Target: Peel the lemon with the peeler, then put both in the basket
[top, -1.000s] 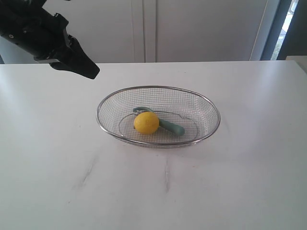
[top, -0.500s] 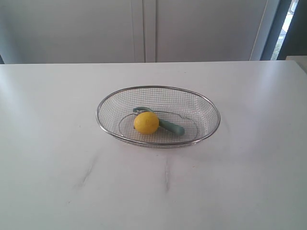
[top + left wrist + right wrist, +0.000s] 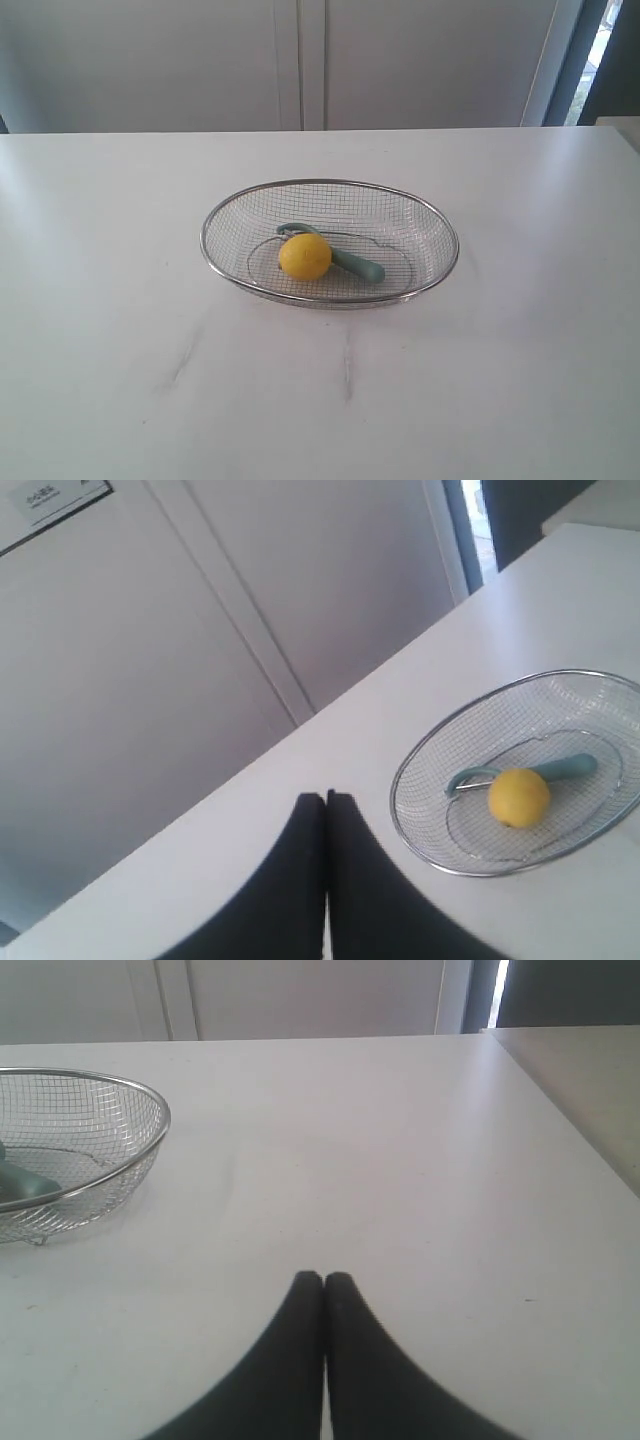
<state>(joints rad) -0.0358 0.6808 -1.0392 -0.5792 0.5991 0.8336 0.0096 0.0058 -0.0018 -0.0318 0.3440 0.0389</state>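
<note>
The yellow lemon [image 3: 305, 256] lies inside the wire mesh basket [image 3: 215, 222] at the table's middle. Behind and beside it rests the teal peeler [image 3: 355, 264], its curved head partly hidden by the fruit. The left wrist view shows the same lemon [image 3: 518, 797], peeler [image 3: 565, 769] and basket [image 3: 410, 770] from afar, with my left gripper [image 3: 326, 797] shut and empty over bare table. My right gripper [image 3: 322, 1278] is shut on nothing, well away from the basket [image 3: 150, 1095]; only the peeler handle [image 3: 20, 1186] shows there. Neither gripper appears in the exterior view.
The white table [image 3: 120, 380] carries faint grey streaks in front of the basket. Pale cabinet doors [image 3: 300, 60] stand behind the far edge. A second surface [image 3: 580, 1070] lies beyond the table's right edge.
One second ago the left arm hung at the upper left of the exterior view; it has withdrawn out of that view. Lemon, peeler and basket have not moved.
</note>
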